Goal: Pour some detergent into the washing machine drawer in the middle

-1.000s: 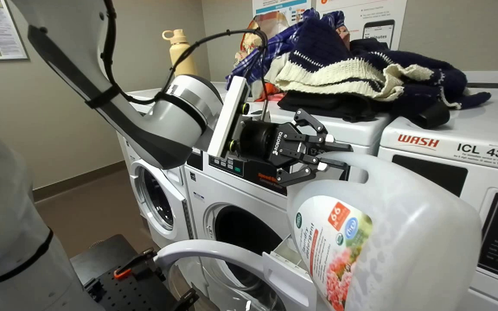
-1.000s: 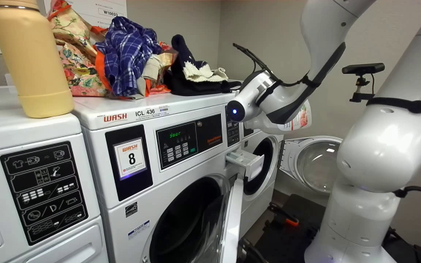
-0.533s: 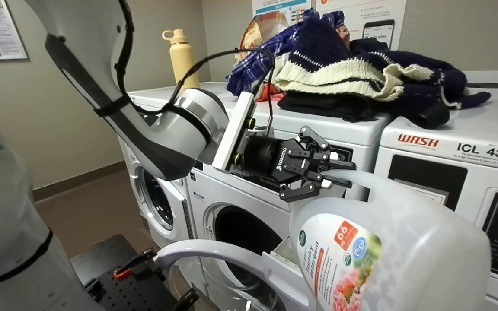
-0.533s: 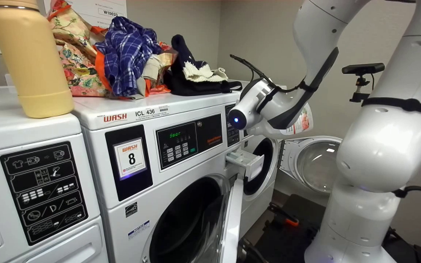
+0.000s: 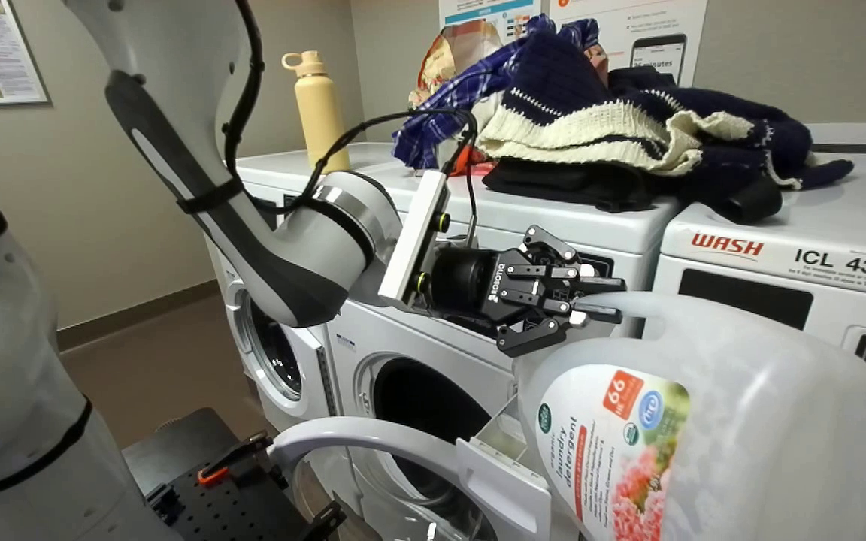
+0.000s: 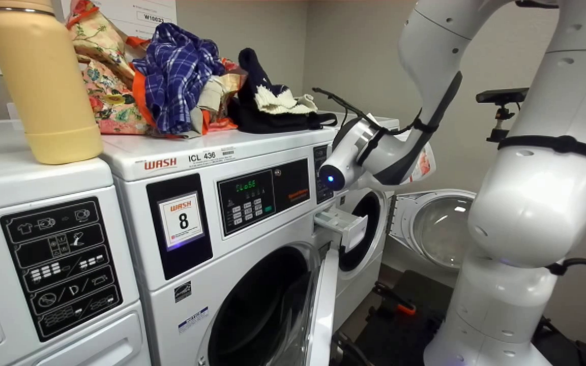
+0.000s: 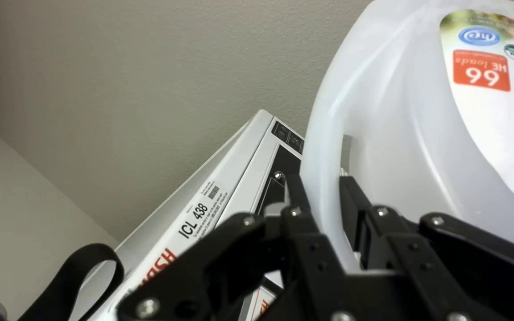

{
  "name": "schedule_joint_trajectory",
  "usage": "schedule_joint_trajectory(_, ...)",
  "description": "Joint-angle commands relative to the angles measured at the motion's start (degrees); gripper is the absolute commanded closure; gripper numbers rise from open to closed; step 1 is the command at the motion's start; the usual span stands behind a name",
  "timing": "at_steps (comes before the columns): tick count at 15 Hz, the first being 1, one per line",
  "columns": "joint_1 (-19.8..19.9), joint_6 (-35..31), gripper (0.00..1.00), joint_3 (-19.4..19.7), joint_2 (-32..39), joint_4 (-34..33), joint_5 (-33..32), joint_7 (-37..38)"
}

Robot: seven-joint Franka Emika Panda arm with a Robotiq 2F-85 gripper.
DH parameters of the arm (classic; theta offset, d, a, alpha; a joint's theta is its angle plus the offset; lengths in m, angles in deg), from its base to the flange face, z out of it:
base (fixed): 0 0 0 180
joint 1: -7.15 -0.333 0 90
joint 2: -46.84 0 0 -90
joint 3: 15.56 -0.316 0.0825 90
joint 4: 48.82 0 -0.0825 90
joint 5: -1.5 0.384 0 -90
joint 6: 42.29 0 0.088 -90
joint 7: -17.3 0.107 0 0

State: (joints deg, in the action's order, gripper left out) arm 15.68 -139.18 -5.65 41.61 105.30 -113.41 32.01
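Observation:
The detergent is a large translucent white jug [image 5: 764, 406] with a red-orange and blue label. It is tipped on its side. It also shows in an exterior view [image 6: 422, 165], partly behind the arm, and in the wrist view [image 7: 400, 133]. Its mouth and cap are hidden. My gripper [image 5: 613, 300] is shut on the jug's handle; in the wrist view the fingers [image 7: 323, 187] have the handle between them. The drawer [image 6: 356, 234] is pulled out of the white washing machine [image 6: 262, 236]. In an exterior view the drawer [image 5: 504, 485] stands at the jug's lower left, partly covered by it.
The machine's round door [image 5: 365, 428] stands open below the drawer. Clothes [image 5: 591, 128] lie on top, and a yellow bottle [image 6: 44, 86] stands on the neighbouring machine. Another open door [image 6: 445, 229] stands near the robot base. The ICL 438 machine [image 5: 749, 255] is behind the jug.
The arm and jug have moved lower and to the right in the exterior view where the label faces the camera. More of the drawer shows there. The machine's display text changed from "door" to "close".

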Motion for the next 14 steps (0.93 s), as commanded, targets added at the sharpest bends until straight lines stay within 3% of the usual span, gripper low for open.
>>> schedule_joint_trajectory(1, -0.1, 5.4, 0.94, -0.6, 0.5, -1.5, -2.4, -2.6)
schedule_joint_trajectory(14, -1.5, 12.6, 0.94, -2.1, 4.8, -3.9, -3.1, -1.3)
